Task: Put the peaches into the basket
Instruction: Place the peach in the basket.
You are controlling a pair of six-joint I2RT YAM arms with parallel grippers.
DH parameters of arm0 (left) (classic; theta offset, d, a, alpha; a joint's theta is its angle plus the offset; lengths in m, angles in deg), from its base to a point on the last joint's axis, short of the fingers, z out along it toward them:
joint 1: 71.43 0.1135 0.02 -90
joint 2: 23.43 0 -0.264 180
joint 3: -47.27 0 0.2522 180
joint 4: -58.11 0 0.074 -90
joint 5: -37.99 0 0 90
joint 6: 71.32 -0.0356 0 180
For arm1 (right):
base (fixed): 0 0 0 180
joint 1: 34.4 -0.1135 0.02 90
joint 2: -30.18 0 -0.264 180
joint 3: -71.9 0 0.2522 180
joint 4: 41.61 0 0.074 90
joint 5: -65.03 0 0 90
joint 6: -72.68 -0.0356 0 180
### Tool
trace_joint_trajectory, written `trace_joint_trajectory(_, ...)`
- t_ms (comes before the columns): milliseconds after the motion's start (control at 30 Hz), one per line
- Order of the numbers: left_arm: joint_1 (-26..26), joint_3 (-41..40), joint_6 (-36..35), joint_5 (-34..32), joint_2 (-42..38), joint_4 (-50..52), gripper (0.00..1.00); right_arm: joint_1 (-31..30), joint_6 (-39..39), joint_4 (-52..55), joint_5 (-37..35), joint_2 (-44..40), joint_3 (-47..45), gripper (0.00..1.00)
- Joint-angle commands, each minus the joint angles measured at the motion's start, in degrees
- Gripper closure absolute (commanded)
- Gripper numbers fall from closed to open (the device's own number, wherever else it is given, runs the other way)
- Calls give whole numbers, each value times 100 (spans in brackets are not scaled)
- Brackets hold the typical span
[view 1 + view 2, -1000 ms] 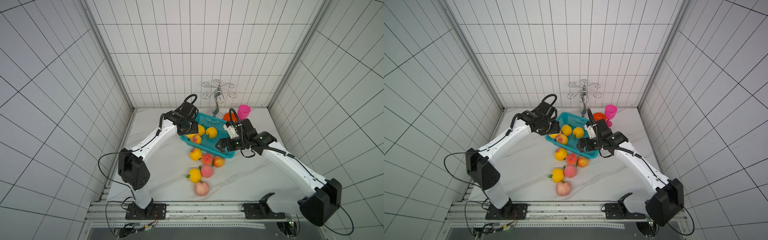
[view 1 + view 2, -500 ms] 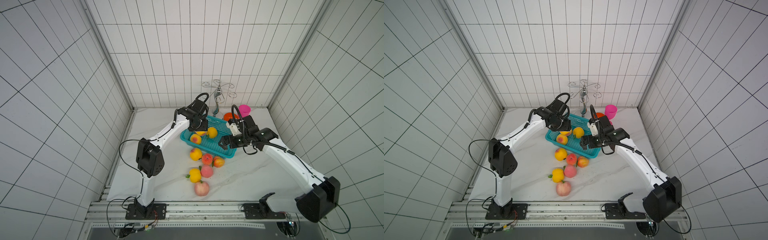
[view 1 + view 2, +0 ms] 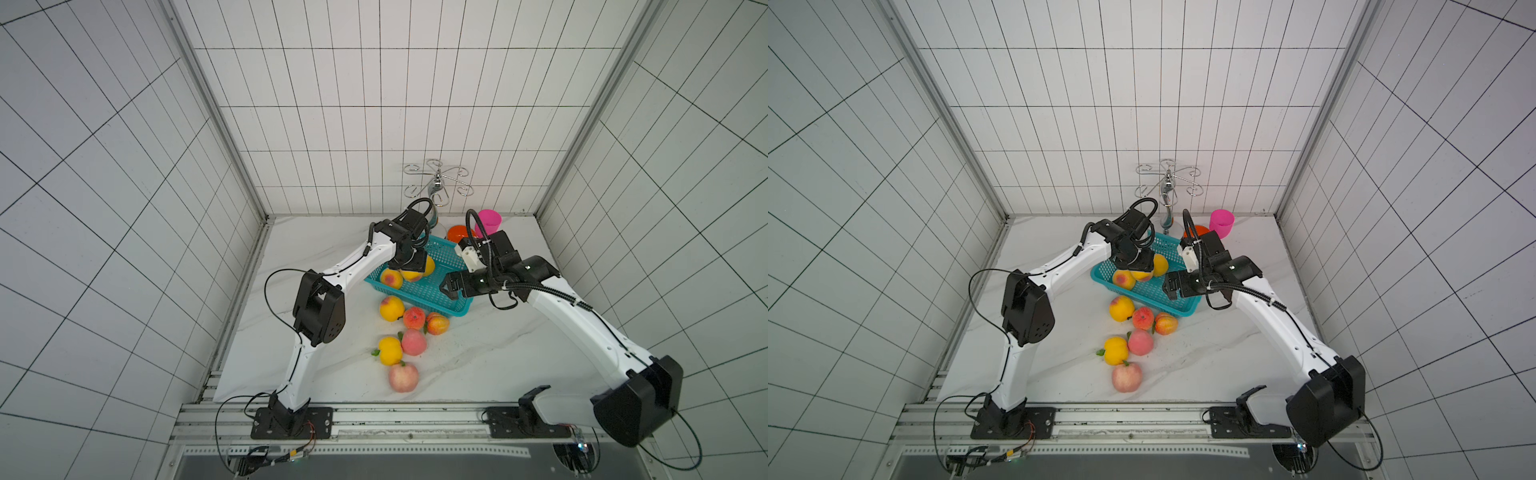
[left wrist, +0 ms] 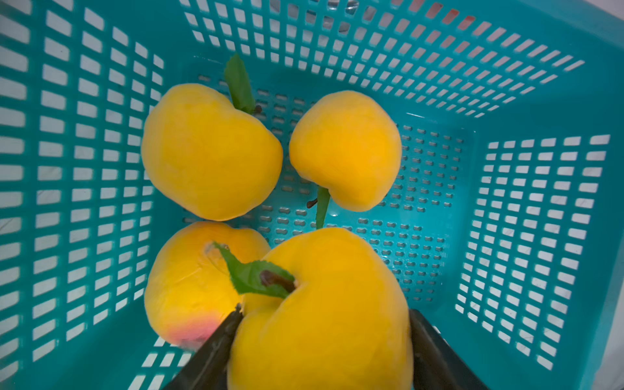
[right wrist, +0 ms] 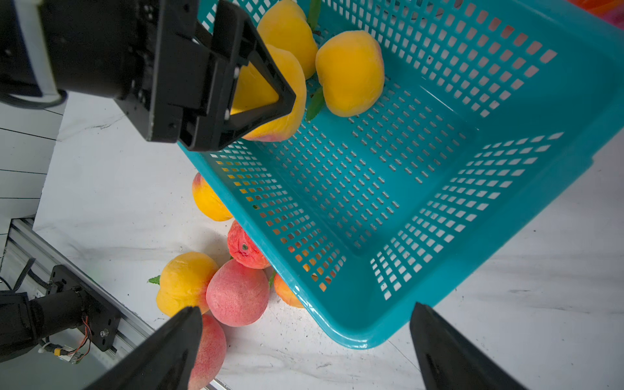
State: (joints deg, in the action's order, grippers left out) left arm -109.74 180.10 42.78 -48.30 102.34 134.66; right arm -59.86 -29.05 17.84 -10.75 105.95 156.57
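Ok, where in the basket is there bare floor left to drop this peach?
The basket has bare floor across the half nearest the right gripper, bordered by its mesh walls. The opposite end is crowded: three peaches lie by the held peach. Six loose peaches crowd the table before it.

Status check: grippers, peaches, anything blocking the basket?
Left gripper shut on a yellow peach over the basket. Right gripper open, empty, by the basket's corner. Three peaches inside, six on the table. Nothing blocking the drop.

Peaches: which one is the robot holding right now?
The yellow peach clamped in the left gripper, above the basket. The three other peaches in the basket lie loose, with nothing gripping them.
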Motion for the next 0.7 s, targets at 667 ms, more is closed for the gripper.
trace_joint_trajectory(667, -160, 217, -278, -33, 662, 23, 31, 93, 109, 130, -28, -86, 177, 0)
